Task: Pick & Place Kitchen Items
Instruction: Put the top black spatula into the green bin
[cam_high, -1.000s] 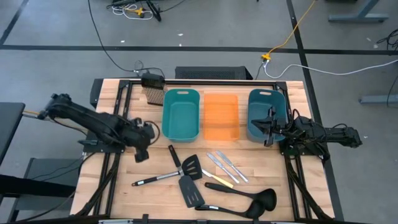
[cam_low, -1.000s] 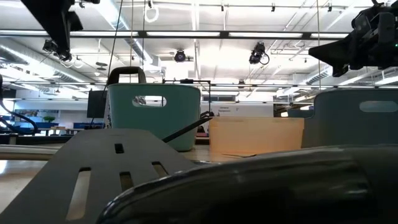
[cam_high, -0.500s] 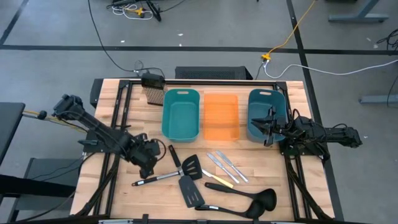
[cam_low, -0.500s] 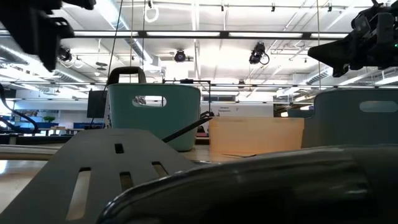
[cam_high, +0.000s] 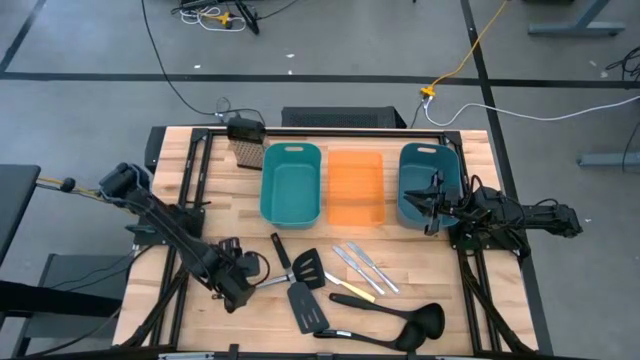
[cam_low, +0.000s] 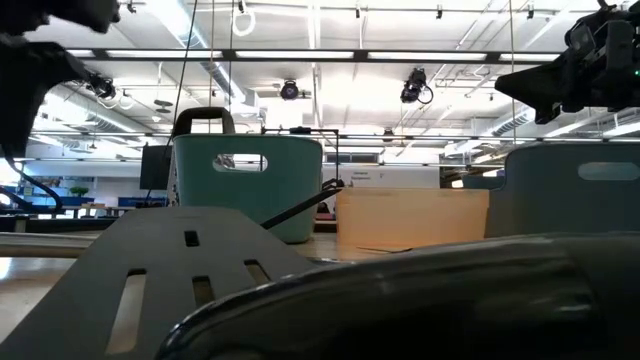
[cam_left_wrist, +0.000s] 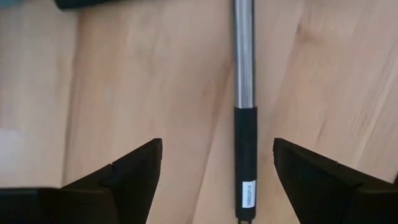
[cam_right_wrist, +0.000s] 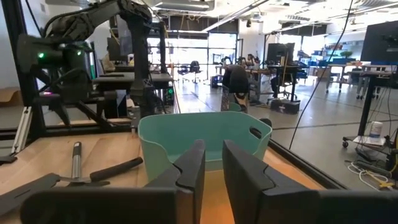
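Setting: robotics lab in a large open-plan industrial hall. Evidence follows.

Wooden table (cam_high: 190, 150) stands on a grey concrete floor (cam_high: 80, 40) marked with dark tape lines; loose cables (cam_high: 165, 75) and a yellow cord (cam_high: 470, 55) run across it. Black metal frame (cam_high: 330, 130) borders the table top.

Low view: high ceiling with exposed trusses, strip lights (cam_low: 330, 55) and hanging fixtures.

Right wrist view: rows of workstations with monitors (cam_right_wrist: 379, 40), office chairs (cam_right_wrist: 235, 81), the robot's own left arm (cam_right_wrist: 74, 37) at the table's edge with green lights, polished floor beyond.
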